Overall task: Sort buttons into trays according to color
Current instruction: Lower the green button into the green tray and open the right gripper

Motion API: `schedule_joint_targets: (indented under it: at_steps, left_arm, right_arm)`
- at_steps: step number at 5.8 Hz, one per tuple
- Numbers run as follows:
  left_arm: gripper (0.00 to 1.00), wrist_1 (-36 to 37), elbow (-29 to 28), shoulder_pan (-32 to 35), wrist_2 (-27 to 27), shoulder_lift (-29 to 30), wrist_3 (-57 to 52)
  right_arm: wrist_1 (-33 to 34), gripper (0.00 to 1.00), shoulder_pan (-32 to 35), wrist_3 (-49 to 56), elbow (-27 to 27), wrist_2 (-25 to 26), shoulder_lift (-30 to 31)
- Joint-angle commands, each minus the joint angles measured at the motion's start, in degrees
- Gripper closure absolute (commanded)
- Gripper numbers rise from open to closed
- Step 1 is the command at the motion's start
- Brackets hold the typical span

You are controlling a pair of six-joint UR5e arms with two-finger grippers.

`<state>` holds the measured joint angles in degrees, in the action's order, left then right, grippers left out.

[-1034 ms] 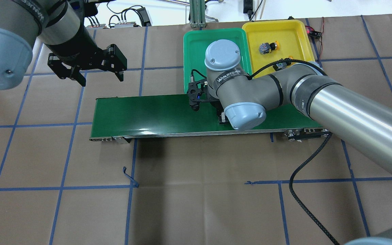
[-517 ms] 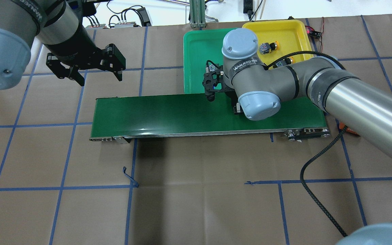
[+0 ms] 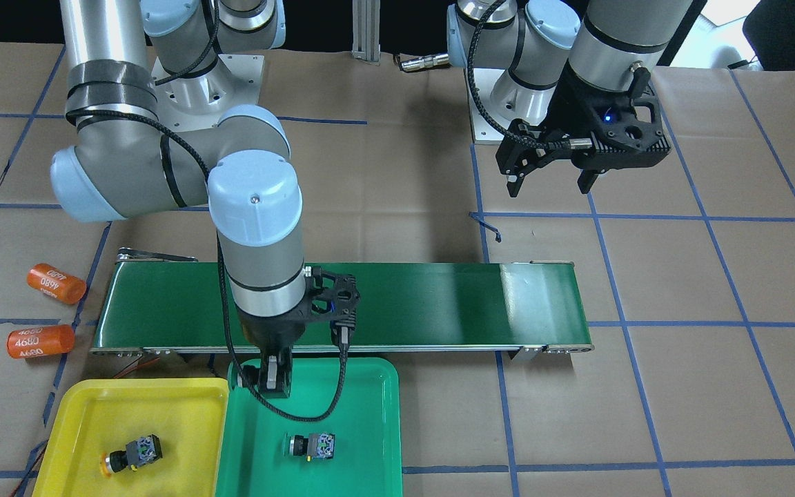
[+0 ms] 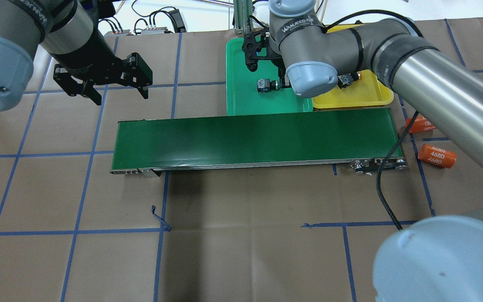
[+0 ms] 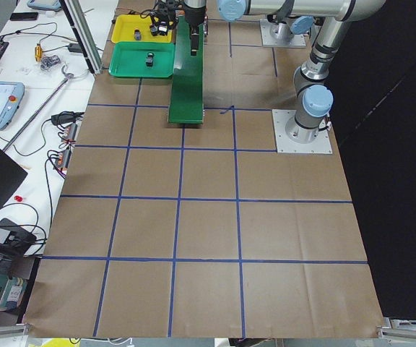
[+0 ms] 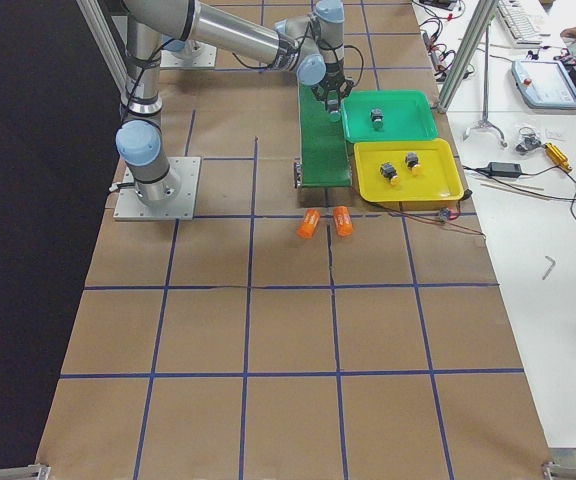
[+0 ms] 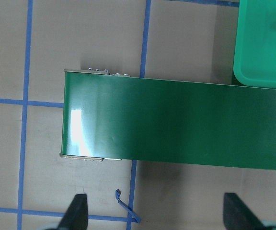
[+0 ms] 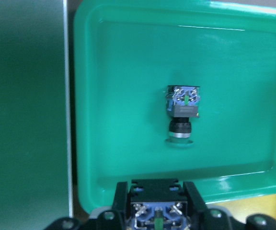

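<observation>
My right gripper (image 3: 272, 377) hangs over the belt-side edge of the green tray (image 3: 370, 407) and is shut on a button (image 8: 157, 216). Only the button's bluish-grey block with a green mark shows between the fingers; its cap is hidden. A green button (image 3: 311, 445) lies on its side in the middle of the green tray (image 8: 119, 96), ahead of the gripper in the right wrist view (image 8: 182, 112). The yellow tray (image 3: 177, 421) holds two yellow buttons (image 6: 389, 173) (image 6: 411, 161). My left gripper (image 4: 120, 97) is open and empty, high above the belt's left part.
The long dark green conveyor belt (image 4: 254, 136) lies bare in front of both trays. Two orange "4680" cylinders (image 4: 436, 155) (image 4: 417, 124) lie on the paper off its right end. A black cable (image 4: 382, 197) trails over the belt's right end.
My right arm has swung from over the belt to over the green tray, with the button in its gripper. The left gripper has hardly moved.
</observation>
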<state>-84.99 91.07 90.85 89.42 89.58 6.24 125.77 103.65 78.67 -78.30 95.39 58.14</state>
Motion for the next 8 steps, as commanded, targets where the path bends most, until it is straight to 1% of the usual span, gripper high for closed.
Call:
schedule_joint_targets:
  at_steps: [1, 2, 3, 4, 5, 6, 7, 8]
  left_arm:
    - [0.01, 0.0, 0.08, 0.03, -0.03, -0.02, 0.0]
    - [0.01, 0.0, 0.08, 0.03, -0.03, -0.02, -0.09]
    - [0.01, 0.0, 0.08, 0.03, -0.03, -0.02, -0.09]
    - [0.01, 0.0, 0.08, 0.03, -0.03, -0.02, -0.09]
    - [0.01, 0.0, -0.01, 0.03, -0.03, -0.02, -0.09]
    - [0.01, 0.0, -0.01, 0.03, -0.03, -0.11, -0.09]
    - [0.01, 0.0, -0.01, 0.03, -0.03, -0.2, -0.09]
    - [0.01, 0.0, -0.01, 0.11, 0.05, -0.37, -0.09]
  right_arm:
    - [0.35, 0.88, 0.06, 0.08, 14.86, -0.12, -12.55]
    - [2.44, 0.87, 0.06, 0.08, 18.84, -0.12, -17.05]
    - [4.2, 0.65, 0.06, -0.09, 19.14, -0.38, -19.09]
    - [4.22, 0.01, 0.06, 0.08, 18.97, -2.47, -19.64]
    - [3.61, 0.0, -0.03, 0.0, 19.32, -1.88, -18.07]
    - [1.52, 0.0, -0.03, -0.87, 18.36, -1.7, -14.75]
    - [-8.25, 0.0, -0.29, -2.45, 18.27, -1.61, -10.54]
    - [-20.01, 0.0, -0.72, -13.6, 18.09, -1.7, -5.89]
